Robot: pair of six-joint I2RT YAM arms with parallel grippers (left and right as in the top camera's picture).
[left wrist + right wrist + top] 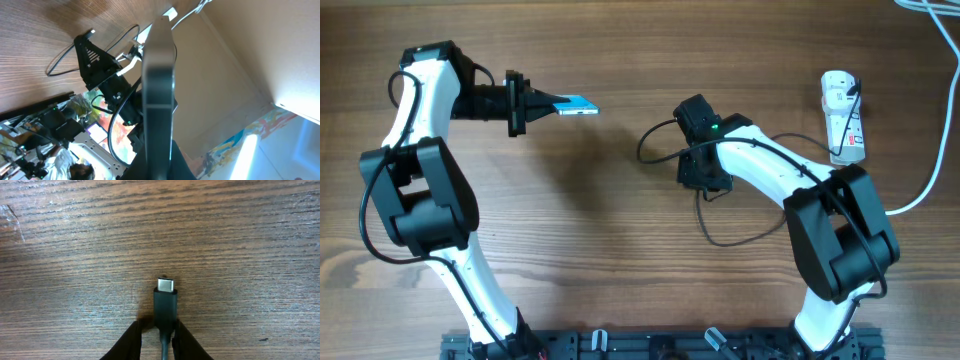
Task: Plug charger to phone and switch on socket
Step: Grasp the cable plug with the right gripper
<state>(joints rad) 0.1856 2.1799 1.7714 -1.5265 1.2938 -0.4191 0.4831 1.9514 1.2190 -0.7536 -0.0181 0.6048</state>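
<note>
Plugging-in step, and nothing is mated yet. The left gripper (542, 102) is clamped on the phone (577, 106), holding it up off the table (620, 60) with its free end pointing toward the middle. The right gripper (159, 330) is part open around the charger (165, 302), metal tip poking out past the fingers, over the wood. Phone and plug are well apart. Next move, I'd say: close the right fingers on the plug. The socket (842, 118) sits far right, switch not yet touched. The right wrist view shows the plug between the open fingers crisply, which overhead hides. The left wrist view sees the phone edge-on; the port may be there, but it's too blurred to tell.
</note>
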